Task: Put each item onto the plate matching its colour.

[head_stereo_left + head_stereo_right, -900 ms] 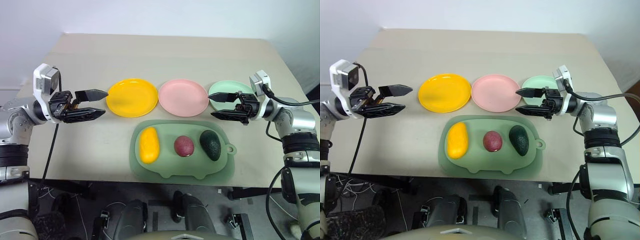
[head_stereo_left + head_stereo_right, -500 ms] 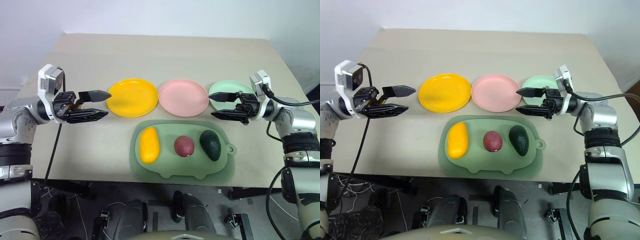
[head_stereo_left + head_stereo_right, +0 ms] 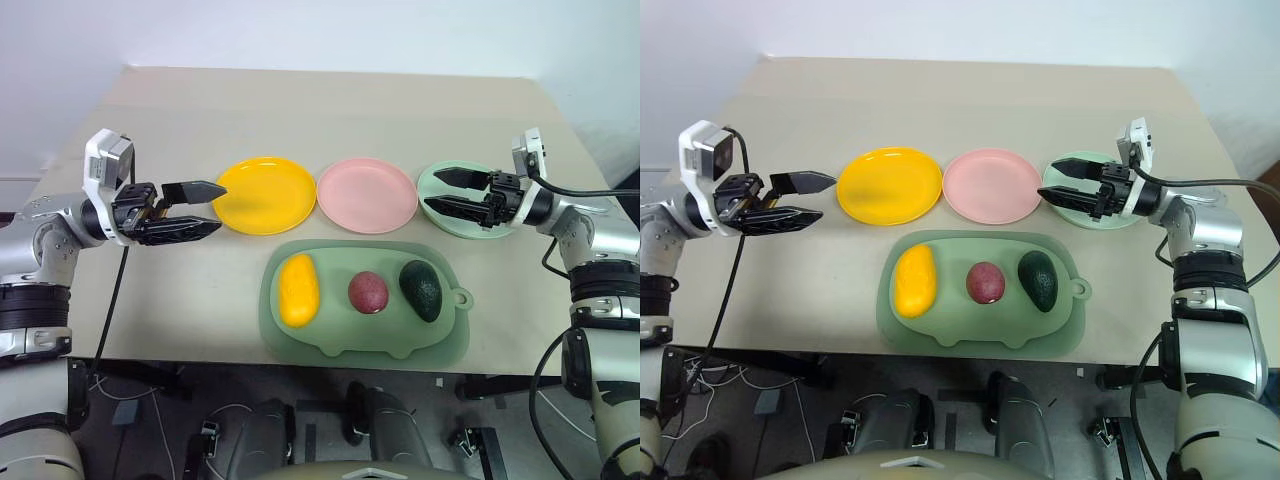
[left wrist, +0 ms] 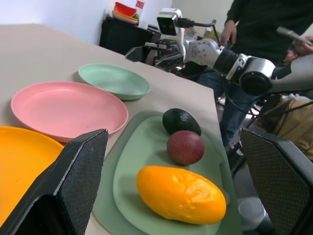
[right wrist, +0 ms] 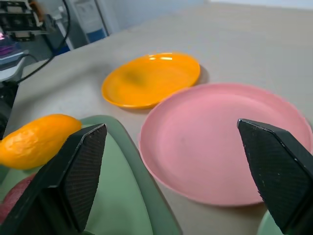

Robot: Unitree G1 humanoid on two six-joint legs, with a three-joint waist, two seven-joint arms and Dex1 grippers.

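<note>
**Supervisor:** What's on the table?

**Operator:** I see three plates in a row across the middle of the table [image 3: 330, 110]: the yellow plate [image 3: 264, 194] on the left, the pink plate [image 3: 366, 194] in the centre, the light green plate [image 3: 470, 205] on the right. The yellow and pink rims sit just beside each other, and pink to green likewise.

**Supervisor:** And the fruit?

**Operator:** All three lie on the green pig-shaped board [image 3: 365, 300], on the near side of the plates. The yellow mango-like fruit [image 3: 298, 289] lies at the board's left, the round dark red fruit [image 3: 367, 291] in the middle, the dark green avocado [image 3: 421, 289] on the right. They are apart from one another, and none is on a plate.

**Supervisor:** Where are my grippers?

**Operator:** The left gripper [image 3: 212, 208] I have hovering left of the yellow plate, pointing right toward it, tips just beside its left rim. Its two black fingers are spread apart with nothing between them. The right gripper [image 3: 432, 189] hangs over the light green plate, pointing left toward the pink one. Its fingers are also parted and empty.

**Supervisor:** Anything else around?

**Operator:** From the left wrist view I can see a person [image 4: 254, 24] in dark clothing standing beyond the right end of the table.
</note>
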